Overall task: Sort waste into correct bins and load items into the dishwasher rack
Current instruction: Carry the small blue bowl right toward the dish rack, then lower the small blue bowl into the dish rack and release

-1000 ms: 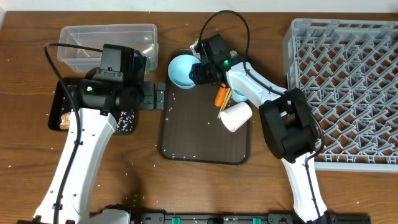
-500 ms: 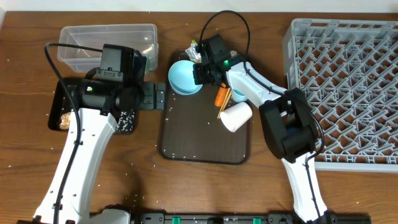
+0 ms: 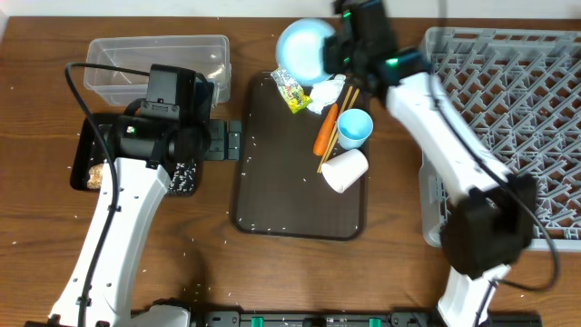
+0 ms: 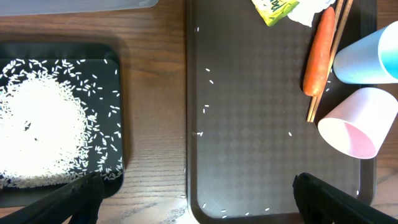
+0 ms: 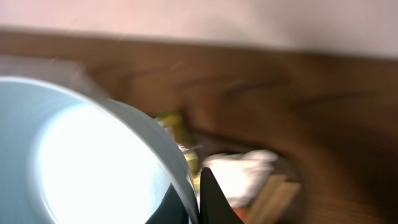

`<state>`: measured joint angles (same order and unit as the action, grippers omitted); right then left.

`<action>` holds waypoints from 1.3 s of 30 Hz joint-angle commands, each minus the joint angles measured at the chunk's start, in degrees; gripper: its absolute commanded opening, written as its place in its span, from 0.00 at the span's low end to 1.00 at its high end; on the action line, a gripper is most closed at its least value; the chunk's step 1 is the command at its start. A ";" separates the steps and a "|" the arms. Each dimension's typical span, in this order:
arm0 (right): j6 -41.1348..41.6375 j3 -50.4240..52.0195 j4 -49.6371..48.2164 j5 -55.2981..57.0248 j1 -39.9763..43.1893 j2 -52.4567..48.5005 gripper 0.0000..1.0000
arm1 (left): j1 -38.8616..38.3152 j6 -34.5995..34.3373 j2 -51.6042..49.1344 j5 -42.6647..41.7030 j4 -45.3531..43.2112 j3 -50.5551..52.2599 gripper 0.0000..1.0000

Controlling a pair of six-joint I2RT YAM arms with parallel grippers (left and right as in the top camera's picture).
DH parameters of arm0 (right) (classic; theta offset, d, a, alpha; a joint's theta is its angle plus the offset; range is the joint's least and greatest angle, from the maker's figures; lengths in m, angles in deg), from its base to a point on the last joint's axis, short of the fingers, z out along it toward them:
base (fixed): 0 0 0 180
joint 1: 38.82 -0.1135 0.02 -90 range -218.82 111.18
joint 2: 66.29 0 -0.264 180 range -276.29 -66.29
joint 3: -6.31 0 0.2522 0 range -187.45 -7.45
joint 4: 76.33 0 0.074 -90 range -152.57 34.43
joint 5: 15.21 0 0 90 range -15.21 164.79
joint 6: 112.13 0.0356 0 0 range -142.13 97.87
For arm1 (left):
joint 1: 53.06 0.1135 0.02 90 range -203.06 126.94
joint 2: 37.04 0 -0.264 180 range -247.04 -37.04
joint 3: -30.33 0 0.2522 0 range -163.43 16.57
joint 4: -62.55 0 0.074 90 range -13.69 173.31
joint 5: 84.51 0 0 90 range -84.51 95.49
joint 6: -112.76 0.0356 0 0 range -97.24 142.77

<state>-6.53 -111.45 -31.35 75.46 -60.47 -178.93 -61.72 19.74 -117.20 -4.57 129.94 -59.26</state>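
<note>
My right gripper (image 3: 334, 53) is shut on the rim of a light blue round dish (image 3: 304, 49), held in the air above the table's back edge; it fills the lower left of the right wrist view (image 5: 81, 162). On the brown serving tray (image 3: 272, 195) lie the green-yellow wrapper (image 3: 292, 93), white tissue (image 3: 325, 96), orange carrot (image 3: 325, 131), chopsticks (image 3: 334, 134), a small blue cup (image 3: 354, 127) and a pale pink cup (image 3: 345, 170) on its side. My left gripper (image 4: 193, 202) is open, between the black tray of rice (image 4: 43, 130) and the serving tray.
The grey rack (image 3: 508, 118) stands at the right. The clear tub (image 3: 154, 64) sits at the back left, behind the black tray (image 3: 86, 163). Rice grains are scattered on the serving tray.
My right gripper has lifted the blue dish off the serving tray and carried it up and to the right. The wrapper and tissue it covered now show. The left arm has not moved.
</note>
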 commanded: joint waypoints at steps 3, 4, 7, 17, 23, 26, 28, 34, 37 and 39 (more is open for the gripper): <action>-6.71 -0.68 4.48 22.58 6.12 4.24 0.01 | 0.31 -0.26 -0.33 0.70 0.13 -0.90 0.98; -8.09 -0.68 5.44 26.08 7.50 4.59 0.01 | 0.31 -0.26 -0.33 0.70 0.15 -0.90 0.98; -14.08 -0.68 6.54 36.83 12.24 4.72 0.01 | 0.28 -0.26 -0.33 0.70 0.15 -0.90 0.98; -29.99 -0.66 0.11 47.25 26.58 4.17 0.01 | 0.31 -0.28 -0.33 0.70 0.15 -0.90 0.98; -36.59 -0.57 -5.51 49.42 31.82 2.16 0.01 | 0.31 -0.28 -0.33 0.70 0.13 -0.90 0.98; -41.79 -0.57 -10.05 52.33 33.14 0.35 0.01 | 0.31 -0.26 -0.33 0.70 0.15 -0.90 0.98; -45.99 -0.57 -13.20 53.99 33.55 -1.20 0.01 | 0.31 -0.26 -0.33 0.70 0.13 -0.90 0.98; -52.68 -0.57 -19.67 57.02 33.73 -6.36 0.01 | 0.28 -0.26 -0.33 0.70 0.13 -0.90 0.98; -57.51 -0.57 -23.63 58.60 33.70 -9.35 0.01 | 0.28 -0.28 -0.33 0.70 0.13 -0.90 0.98; -60.28 -0.57 -25.31 59.56 33.70 -11.17 0.01 | 0.31 -0.28 -0.33 0.70 0.13 -0.90 0.98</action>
<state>-60.30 -111.69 -55.52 131.59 -27.14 -188.13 -61.72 19.74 -117.20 -4.55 129.94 -59.26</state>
